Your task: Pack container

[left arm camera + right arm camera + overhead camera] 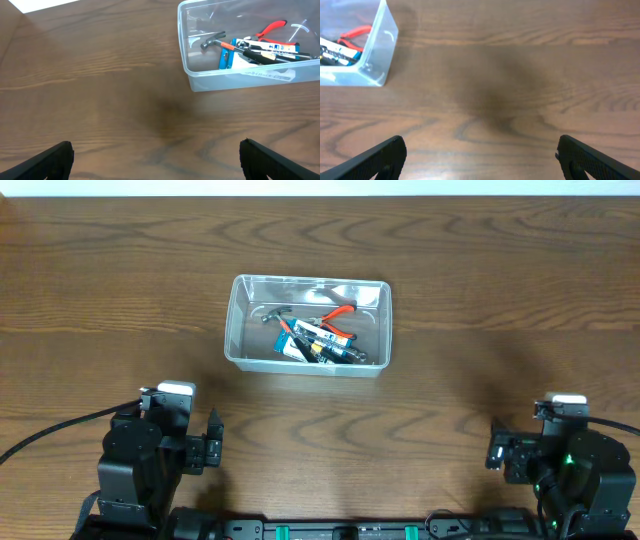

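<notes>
The clear plastic container [240,330] stands on the wooden table, middle back. Inside lie a small hammer [275,314], red-handled pliers [337,311] and a blue-and-white box [322,348] with dark tools on it. The container also shows in the left wrist view [186,60] at top right and in the right wrist view [382,45] at top left. My left gripper [156,162] is open and empty, at the near left of the table [212,442]. My right gripper [481,160] is open and empty, at the near right [494,448].
Bare wood-grain table [480,290] surrounds the container. The arm bases and cables sit along the table's front edge.
</notes>
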